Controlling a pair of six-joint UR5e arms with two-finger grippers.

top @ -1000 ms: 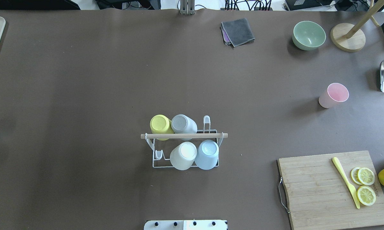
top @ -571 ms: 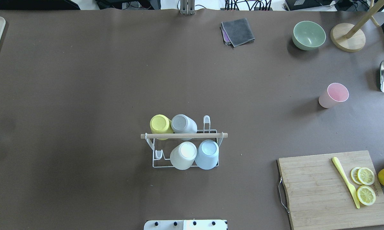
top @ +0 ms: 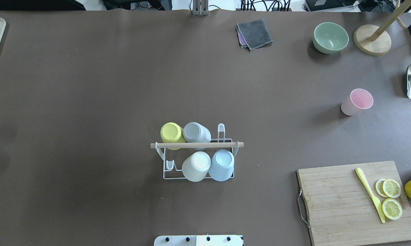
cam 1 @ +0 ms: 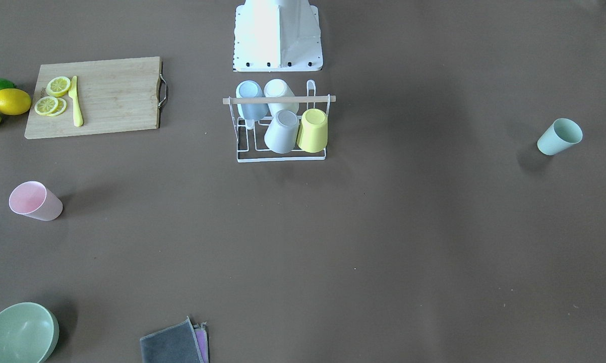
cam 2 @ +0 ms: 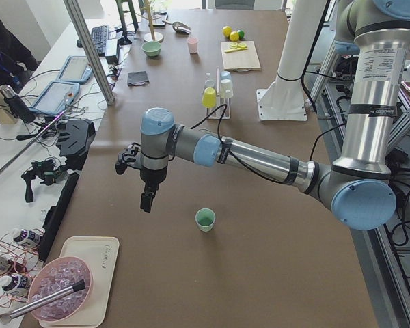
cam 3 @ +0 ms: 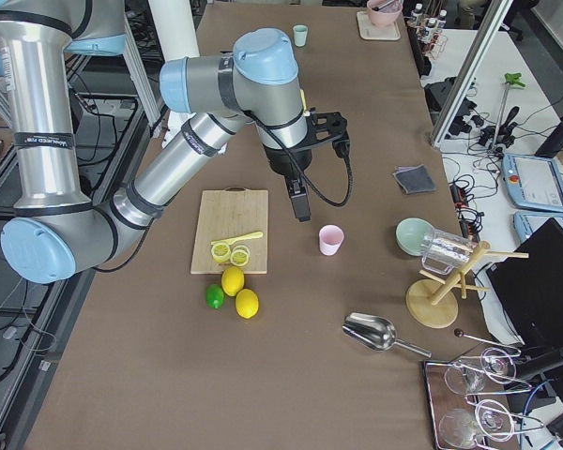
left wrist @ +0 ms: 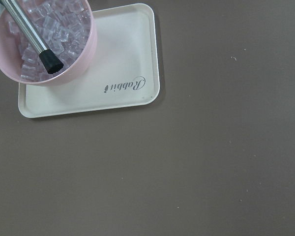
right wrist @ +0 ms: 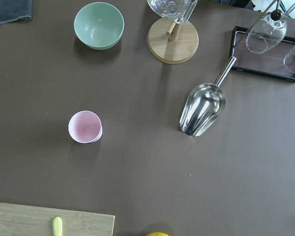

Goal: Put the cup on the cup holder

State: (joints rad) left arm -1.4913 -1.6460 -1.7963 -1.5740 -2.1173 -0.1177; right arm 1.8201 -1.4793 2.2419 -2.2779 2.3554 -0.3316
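Observation:
The cup holder, a white wire rack with a wooden rod, stands mid-table near the robot's base and carries several upturned cups: yellow, grey, white and blue. A pink cup stands upright on the table's right side, also under the right wrist camera. A mint cup stands upright far on the left side. The left gripper hangs above the table beside the mint cup. The right gripper hangs near the pink cup. For both grippers I cannot tell open or shut.
A cutting board with lemon slices and a yellow knife lies front right, lemons beside it. A green bowl, grey cloth, wooden stand and metal scoop sit at the back right. A tray with a pink ice bowl is far left.

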